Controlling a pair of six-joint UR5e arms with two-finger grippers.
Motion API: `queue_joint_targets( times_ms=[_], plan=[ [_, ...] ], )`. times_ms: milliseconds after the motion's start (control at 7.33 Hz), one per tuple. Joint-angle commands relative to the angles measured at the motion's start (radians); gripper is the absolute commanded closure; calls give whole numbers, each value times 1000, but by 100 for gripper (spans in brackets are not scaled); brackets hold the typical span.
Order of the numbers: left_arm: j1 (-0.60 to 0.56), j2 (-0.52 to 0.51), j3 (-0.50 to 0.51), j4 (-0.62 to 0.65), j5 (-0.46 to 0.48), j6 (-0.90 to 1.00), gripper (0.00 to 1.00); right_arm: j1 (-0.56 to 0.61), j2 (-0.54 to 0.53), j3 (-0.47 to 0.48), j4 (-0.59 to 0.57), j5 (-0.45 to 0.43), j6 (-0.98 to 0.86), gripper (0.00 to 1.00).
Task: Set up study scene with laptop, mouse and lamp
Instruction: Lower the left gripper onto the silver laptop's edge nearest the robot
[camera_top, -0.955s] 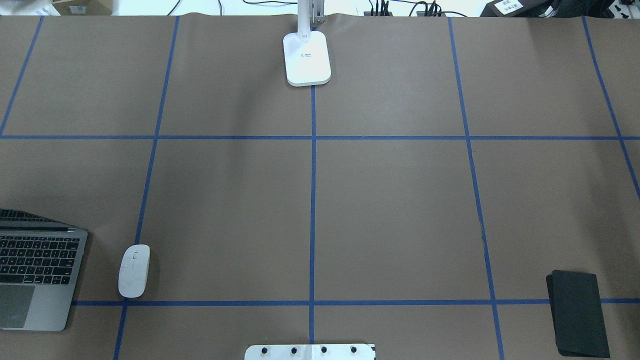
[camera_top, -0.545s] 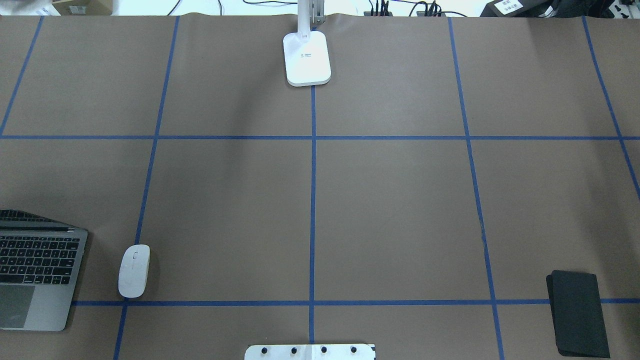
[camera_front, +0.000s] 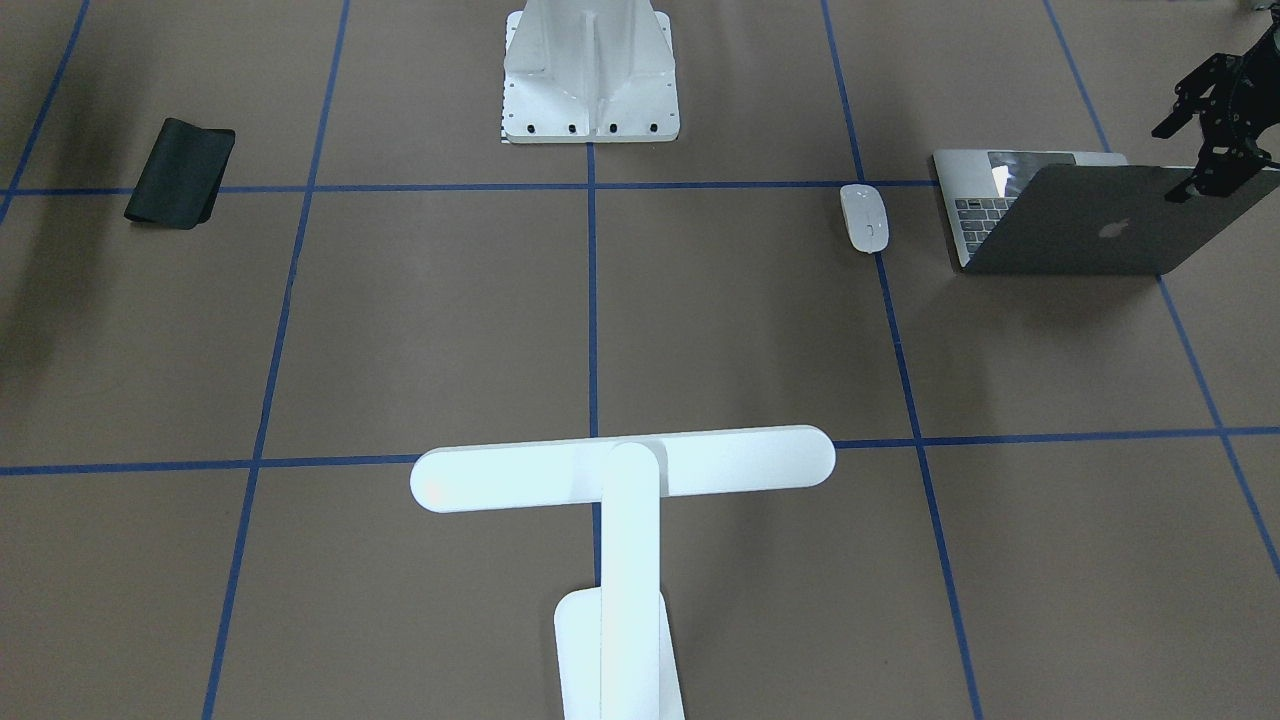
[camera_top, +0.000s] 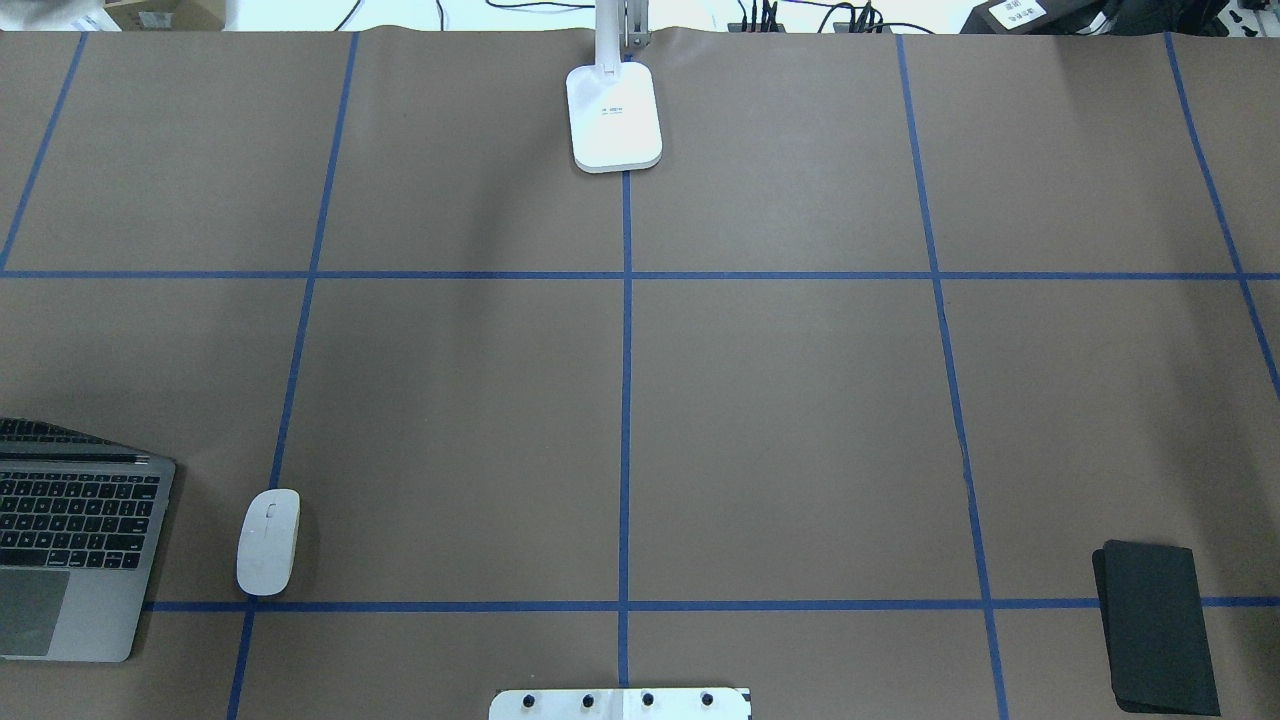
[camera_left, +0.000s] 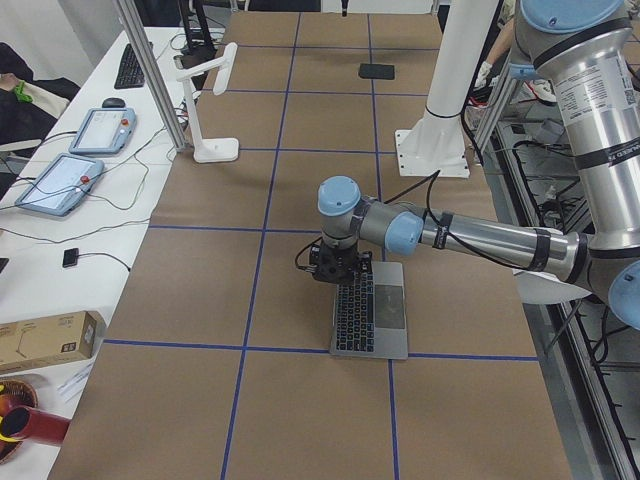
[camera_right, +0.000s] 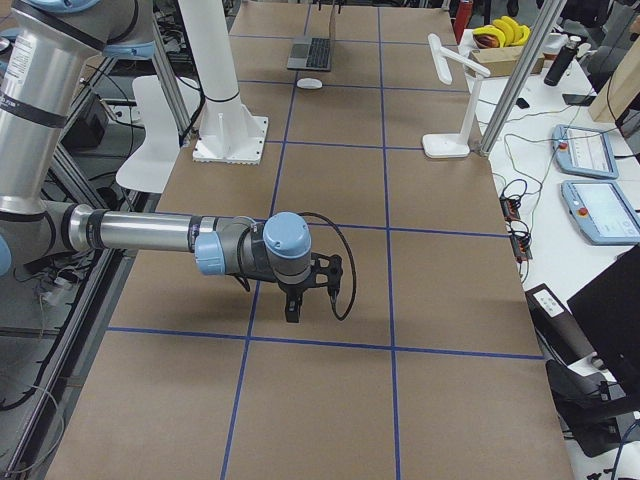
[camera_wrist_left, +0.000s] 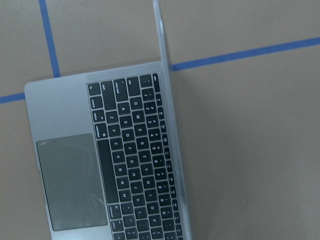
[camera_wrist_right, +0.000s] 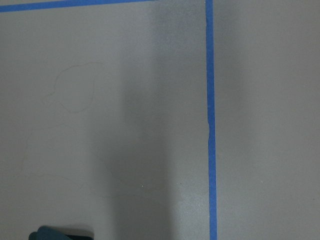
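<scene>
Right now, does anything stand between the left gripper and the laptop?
Nothing visible does. The left gripper hangs right at the top edge of the raised lid of the laptop. The mouse lies apart, beside the laptop.

The laptop (camera_front: 1090, 235) has a smooth, matt grey metal shell, matt black keys (camera_wrist_left: 135, 160) and a smooth grey trackpad (camera_wrist_left: 72, 182) with a faint sheen. The mouse (camera_top: 268, 541) is glossy white plastic. The lamp (camera_front: 622, 470) looks like smooth white plastic. Matt brown paper (camera_top: 800, 420) covers the counter, crossed by blue tape (camera_top: 625, 400). The black mat (camera_top: 1158, 625) looks matt and cloth-like.
</scene>
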Motion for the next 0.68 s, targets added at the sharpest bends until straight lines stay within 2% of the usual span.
queue_joint_targets(
  times_ms=[0,409,545],
  plan=[
    [49,-20,45,-90,40,-130,0,-1,-2,2,0,0,-1,0],
    [57,-35,71,-131,42,-170,1,-1,-5,2,0,0,-1,0],
    [72,-41,70,-147,42,-213,20,-1,-3,2,1,0,-1,0]
  ],
)
